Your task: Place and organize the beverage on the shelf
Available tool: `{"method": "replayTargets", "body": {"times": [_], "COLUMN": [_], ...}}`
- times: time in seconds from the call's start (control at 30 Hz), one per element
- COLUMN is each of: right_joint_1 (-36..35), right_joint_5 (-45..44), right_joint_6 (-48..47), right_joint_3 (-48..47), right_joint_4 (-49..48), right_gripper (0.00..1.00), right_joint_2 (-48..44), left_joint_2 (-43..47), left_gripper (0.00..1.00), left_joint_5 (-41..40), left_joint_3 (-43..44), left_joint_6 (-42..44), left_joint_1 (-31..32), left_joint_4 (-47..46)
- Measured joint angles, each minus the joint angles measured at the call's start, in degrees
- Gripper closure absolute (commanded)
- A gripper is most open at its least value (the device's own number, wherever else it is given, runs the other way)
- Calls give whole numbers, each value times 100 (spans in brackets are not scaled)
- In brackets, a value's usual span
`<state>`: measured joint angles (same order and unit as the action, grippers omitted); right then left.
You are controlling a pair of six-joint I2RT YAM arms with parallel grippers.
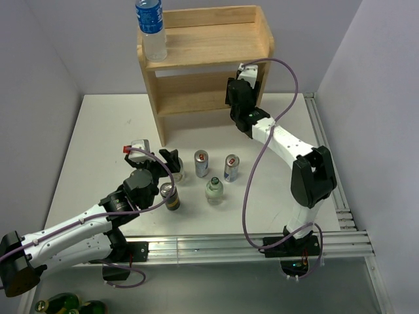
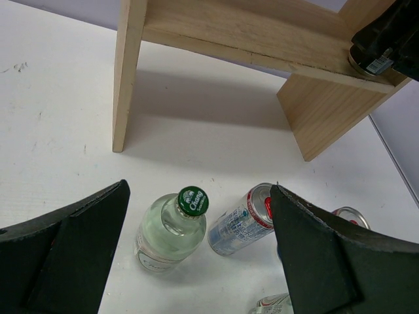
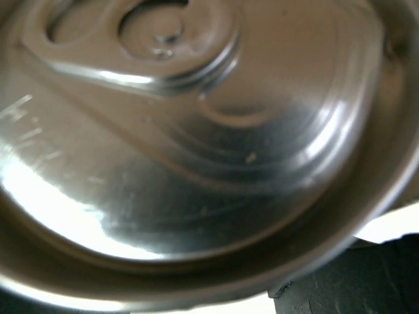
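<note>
Top external: shelf at far side of desk | right fingers at lower tier over can, grip cannot tell | left fingers spread above Chang glass bottle | glass likely heavy, slick, fragile; take it mid-body

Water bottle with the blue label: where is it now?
In the top external view, the water bottle stands upright on the top tier of the shelf, at its left end by the side panel.
</note>
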<state>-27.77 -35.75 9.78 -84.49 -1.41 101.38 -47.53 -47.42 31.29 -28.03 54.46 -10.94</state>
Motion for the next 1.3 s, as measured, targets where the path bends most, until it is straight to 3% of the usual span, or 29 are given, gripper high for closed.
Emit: {"method": "replayTargets", "body": {"times": [0.17, 0.2, 0.33, 0.4, 0.43, 0.93, 1.3], "right_joint_1": [7, 7, 4, 4, 4, -2, -203], "right_joint_5": [-210, -256, -308, -313, -315, -328, -411], "right_joint_6": [4, 20, 42, 57, 61, 83, 109], "right_joint_3": [-87, -105, -114, -114, -114, -44, 402], "right_joint_4": [-162, -166, -223, -225, -225, -317, -531], "right_gripper": [99, 95, 43, 35, 27, 23, 22], "right_joint_2": [144, 166, 192, 192, 192, 144, -573], "left_joint_2": [-15, -24, -35, -35, -35, -35, -35], "left_gripper": [4, 4, 4, 4, 4, 4, 4], "left_joint_5": [0, 0, -2, 0, 0, -2, -2], "left_joint_3": [0, 0, -2, -4, -4, -7, -9], "left_joint_6": [20, 20, 33, 35, 35, 37, 37], "left_joint_1": [-4, -4, -11, -15, -15, -15, -22], "left_joint_4": [-2, -2, -4, -4, -4, -4, -7]}}
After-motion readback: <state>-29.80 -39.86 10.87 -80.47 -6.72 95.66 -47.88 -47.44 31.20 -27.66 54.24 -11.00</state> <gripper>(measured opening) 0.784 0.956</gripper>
